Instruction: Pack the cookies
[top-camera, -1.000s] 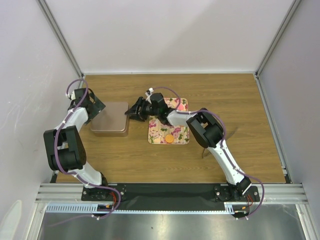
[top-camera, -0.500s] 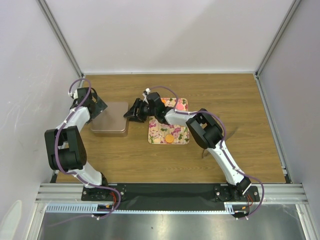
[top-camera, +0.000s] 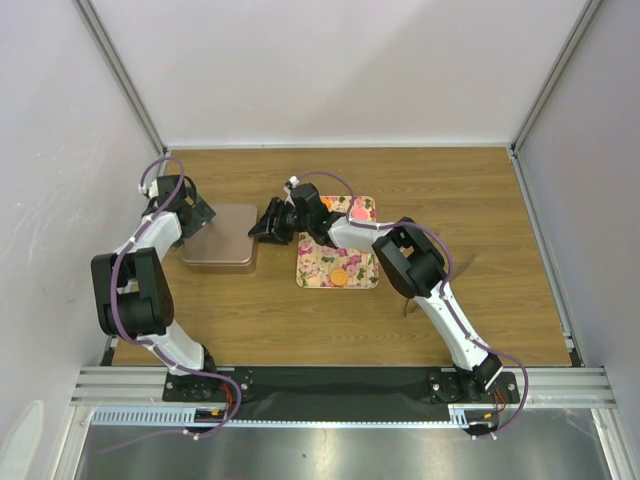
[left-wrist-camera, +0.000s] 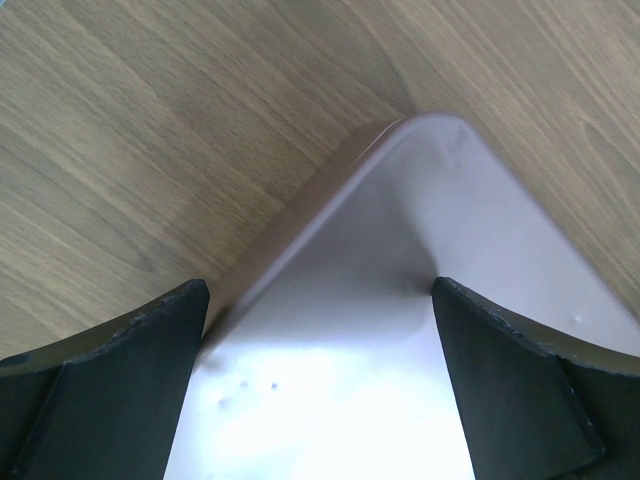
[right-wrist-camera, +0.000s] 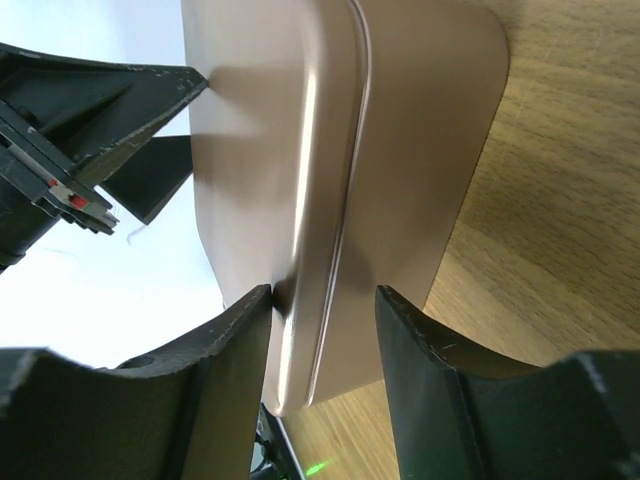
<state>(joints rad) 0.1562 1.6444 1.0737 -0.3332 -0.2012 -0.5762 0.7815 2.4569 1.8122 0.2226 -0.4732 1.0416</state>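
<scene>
- Two arms are counted on one wooden table, and one two-finger gripper is carried by each.
- One rose-coloured square tin is set flat on the left half of the table.
- One floral tray is set just to the right of the tin, apart from it. Part of the tray is hidden by the right arm.
- Two orange cookies are seen lying on the tray, one near its front edge and one at its far left corner, partly hidden by the arm (a bright pink spot at the tray's far right corner cannot be told from the printed flowers).
- The left gripper is held at the tin's far left corner. Its two fingers are spread wide, one on each side of the corner, and nothing is clamped.
- The right gripper is placed at the tin's right edge. The rim is seen between its two fingers, which stand partly apart. Whether the rim is clamped cannot be told.
</scene>
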